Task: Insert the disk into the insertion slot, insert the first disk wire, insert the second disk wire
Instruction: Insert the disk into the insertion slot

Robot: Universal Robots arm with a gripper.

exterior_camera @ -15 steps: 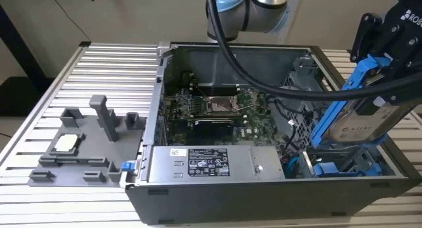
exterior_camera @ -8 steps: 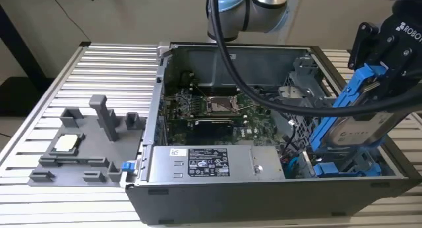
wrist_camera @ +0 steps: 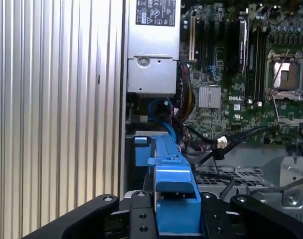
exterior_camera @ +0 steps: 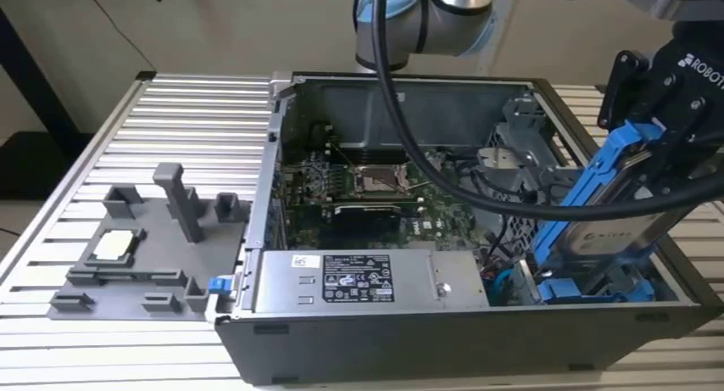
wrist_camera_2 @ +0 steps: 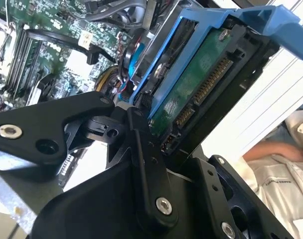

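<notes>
A ribbed aluminium table carries the open black computer case, with a grey parts fixture at the left of the exterior view. Over at the right edge of that frame, the gripper has its fingers clamped on the upper end of the disk, gripping it by the blue carrier frame. The disk hangs steeply tilted, its low end down at the insertion slot in the lower right of the case, just beside the grey power-supply box. It looks started but not seated.

The tilt is the thing to manage here, I'd say. The carrier's edges need to line up with the bay walls so it slides without jamming. A thick black cable crosses the case near the bay and loose wires lie close by in the first wrist view, so snagging is a risk. In the second wrist view the connector edge is exposed at the gripper end.
</notes>
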